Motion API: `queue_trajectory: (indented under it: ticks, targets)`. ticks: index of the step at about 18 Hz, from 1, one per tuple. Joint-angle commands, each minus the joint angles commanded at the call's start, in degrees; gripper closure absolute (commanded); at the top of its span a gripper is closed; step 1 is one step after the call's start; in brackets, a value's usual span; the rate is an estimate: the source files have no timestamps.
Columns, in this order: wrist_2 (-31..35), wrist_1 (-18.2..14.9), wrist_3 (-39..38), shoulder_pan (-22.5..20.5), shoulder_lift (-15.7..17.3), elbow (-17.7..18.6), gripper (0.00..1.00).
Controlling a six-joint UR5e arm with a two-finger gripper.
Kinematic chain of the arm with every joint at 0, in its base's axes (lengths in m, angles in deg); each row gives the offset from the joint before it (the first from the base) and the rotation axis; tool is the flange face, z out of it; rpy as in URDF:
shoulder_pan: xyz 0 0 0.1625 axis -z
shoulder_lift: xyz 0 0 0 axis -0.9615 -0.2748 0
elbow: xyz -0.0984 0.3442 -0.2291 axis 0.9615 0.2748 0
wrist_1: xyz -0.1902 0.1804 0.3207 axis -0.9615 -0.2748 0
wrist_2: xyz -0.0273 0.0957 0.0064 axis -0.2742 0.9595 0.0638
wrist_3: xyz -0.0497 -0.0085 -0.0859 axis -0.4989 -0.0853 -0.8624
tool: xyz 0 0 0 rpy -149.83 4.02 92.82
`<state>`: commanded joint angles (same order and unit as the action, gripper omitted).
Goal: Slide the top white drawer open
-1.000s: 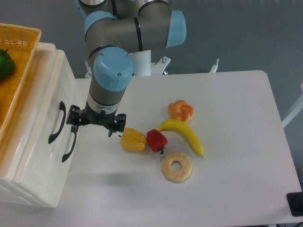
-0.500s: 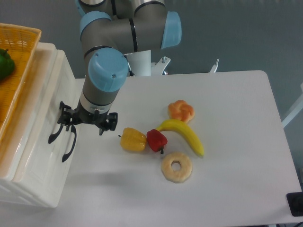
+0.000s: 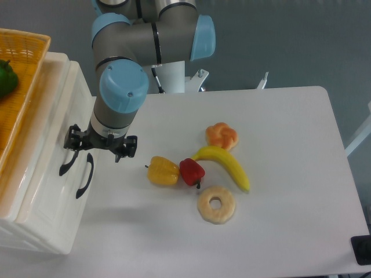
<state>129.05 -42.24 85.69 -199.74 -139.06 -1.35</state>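
Cabinet [image 3: 43,174]: glossy white plastic, at the left edge of the desk [image 3: 278,231], seen from above. No brand, label or writing can be read on any item.

Top white drawer [image 3: 61,124]: the cabinet's upper drawer, its panelled front facing the desk. Its curved black handle [image 3: 65,168] is partly hidden behind the gripper; only the lower end shows.

Lower drawer [image 3: 58,208]: below the first, with its own black handle [image 3: 84,176] in full view.

Gripper [image 3: 78,141]: black, at the end of the grey-and-blue arm [image 3: 119,95], right at the top drawer's handle. The fingers are spread open, not closed on the handle.

Basket [image 3: 20,63]: orange wicker, on top of the cabinet, holding a green item [image 3: 6,78] cut off by the left edge.

Yellow pepper [image 3: 163,171] and red pepper [image 3: 192,171]: touching, mid-desk, near the gripper's right side.

Banana [image 3: 226,165]: just beside the red pepper, between an orange twisted pastry [image 3: 221,135] and a ring doughnut [image 3: 216,204].

Open room: bare desk surface lies in front of the cabinet toward the near edge, and across the right half to the rounded far corner.
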Motion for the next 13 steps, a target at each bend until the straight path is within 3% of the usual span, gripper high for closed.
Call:
queue_trajectory:
  ticks: [13]
  targets:
    - [0.2,-0.2,4.2,0.4,0.2,1.0,0.00]
